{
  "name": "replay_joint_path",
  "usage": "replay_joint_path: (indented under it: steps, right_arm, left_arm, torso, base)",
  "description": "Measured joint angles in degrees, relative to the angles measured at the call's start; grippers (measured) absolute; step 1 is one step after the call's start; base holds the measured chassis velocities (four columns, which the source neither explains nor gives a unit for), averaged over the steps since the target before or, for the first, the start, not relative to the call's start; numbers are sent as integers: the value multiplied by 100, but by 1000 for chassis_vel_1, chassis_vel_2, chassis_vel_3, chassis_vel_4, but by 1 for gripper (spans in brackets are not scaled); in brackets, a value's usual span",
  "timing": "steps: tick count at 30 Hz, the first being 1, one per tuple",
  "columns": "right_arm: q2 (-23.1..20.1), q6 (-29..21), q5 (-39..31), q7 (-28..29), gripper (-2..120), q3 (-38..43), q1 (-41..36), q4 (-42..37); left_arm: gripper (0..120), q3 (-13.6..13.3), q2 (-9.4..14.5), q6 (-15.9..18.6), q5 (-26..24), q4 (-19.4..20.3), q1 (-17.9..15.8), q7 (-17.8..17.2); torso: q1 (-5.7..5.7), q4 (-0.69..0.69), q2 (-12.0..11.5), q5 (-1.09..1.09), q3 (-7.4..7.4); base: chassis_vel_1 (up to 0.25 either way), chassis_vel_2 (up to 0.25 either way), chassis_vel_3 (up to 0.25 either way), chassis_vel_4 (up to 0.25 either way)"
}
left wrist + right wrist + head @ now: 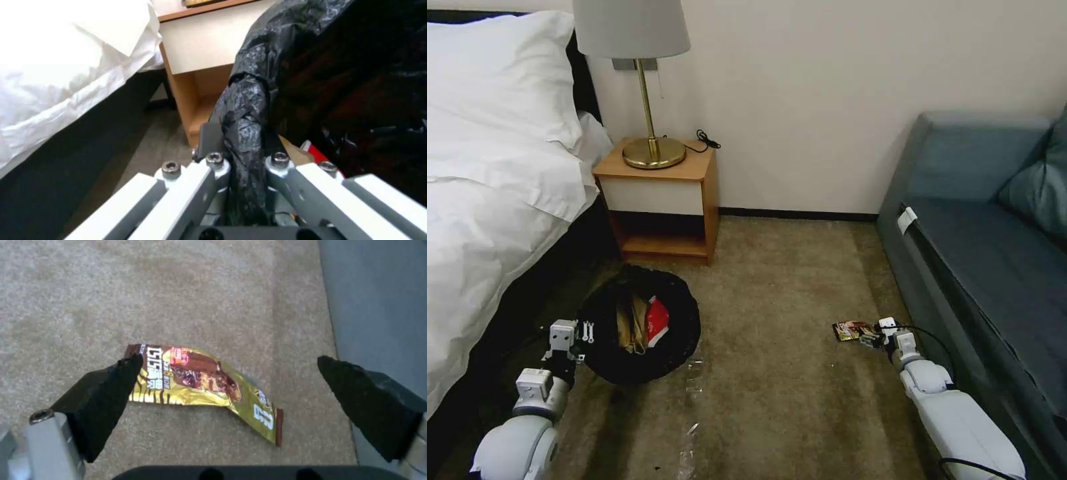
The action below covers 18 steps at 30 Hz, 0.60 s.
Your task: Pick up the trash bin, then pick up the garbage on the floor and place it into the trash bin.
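Nearest, at five o'clock, the right gripper (229, 373) hangs wide open over a gold-and-brown snack wrapper (200, 381) lying flat on the carpet (780, 320) beside the sofa (980, 253); its print shows white Chinese characters that cannot be read surely. At eight o'clock, the left gripper (247, 166) is clamped on the black-bag rim of the trash bin (680, 333), which holds a brown paper bag (630, 323) and a red packet (657, 320). Farther, at eleven o'clock, stands a nightstand (657, 200).

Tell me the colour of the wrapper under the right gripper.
Gold and brown snack wrapper; clearest in the right wrist view.
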<state>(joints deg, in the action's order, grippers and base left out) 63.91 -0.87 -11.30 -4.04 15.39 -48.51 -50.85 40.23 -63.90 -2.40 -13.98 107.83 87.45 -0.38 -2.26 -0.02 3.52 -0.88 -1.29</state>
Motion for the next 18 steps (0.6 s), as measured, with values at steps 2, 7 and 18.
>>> replay_joint_path:
  steps: [2, 7, 18]
  right_arm:
    - [35, 0, 0, 16, 100, 1, -13, -8]
    - [67, -3, 4, 33, 100, 5, -49, -22]
    - [110, -35, 16, 103, 100, 14, -110, -84]
  left_arm:
    - [3, 1, 5, 0, -11, 9, -3, 10]
    - [3, 9, 5, -11, -16, 9, 14, 24]
    - [3, 84, 19, -78, -71, -8, 47, 82]
  torso:
    - [0, 0, 0, 0, 0]
    - [0, 0, 0, 0, 0]
    - [0, 0, 0, 0, 1]
  base:
    - [0, 0, 0, 0]
    - [0, 0, 0, 0]
    - [-2, 2, 5, -2]
